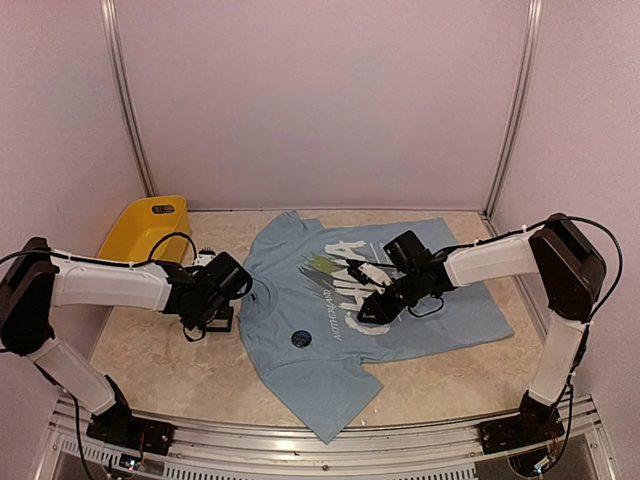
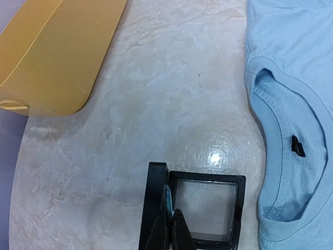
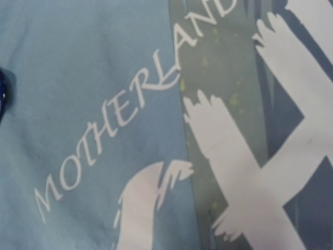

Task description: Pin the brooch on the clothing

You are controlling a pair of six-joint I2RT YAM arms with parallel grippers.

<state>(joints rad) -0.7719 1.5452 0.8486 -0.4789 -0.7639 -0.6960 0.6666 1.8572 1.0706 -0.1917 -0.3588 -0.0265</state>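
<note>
- Top view: T-shirt point(image 1: 310, 385) lies flat. A dark blue round brooch point(image 1: 301, 339) rests on it, beside the print; pinned or loose, cannot tell. Right gripper point(image 1: 372, 300) hovers over the T-shirt's print, jaw gap unreadable.
- Left wrist: left gripper point(image 2: 173, 232) is closed tight, apparently pinching the black case point(image 2: 208, 208), which sits just off the T-shirt's collar, probably to keep it off the fabric.
- Right wrist: no fingers in frame.

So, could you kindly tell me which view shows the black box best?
Left wrist: the black box fills the lower frame, its clear window plain. Top external shows only a small dark shape beside the T-shirt; right wrist misses it.
</note>
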